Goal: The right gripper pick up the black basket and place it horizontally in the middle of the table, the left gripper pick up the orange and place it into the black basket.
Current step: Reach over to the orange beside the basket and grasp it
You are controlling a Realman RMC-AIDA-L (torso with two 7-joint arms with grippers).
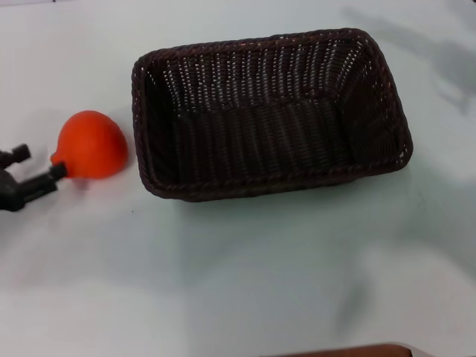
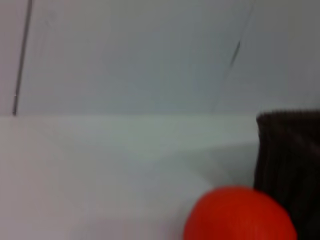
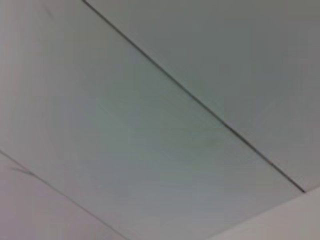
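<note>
The black basket lies lengthwise across the middle of the white table, upright and empty. The orange sits on the table just left of the basket, a small gap apart. My left gripper is at the far left edge, low by the table, fingers apart, with one fingertip right at the orange's left side; the orange is not between the fingers. The left wrist view shows the orange close ahead and the basket's side behind it. My right gripper is out of view.
A brown edge shows at the bottom of the head view. A faint arm shadow falls on the table at the far right. The right wrist view shows only pale flat panels with dark seams.
</note>
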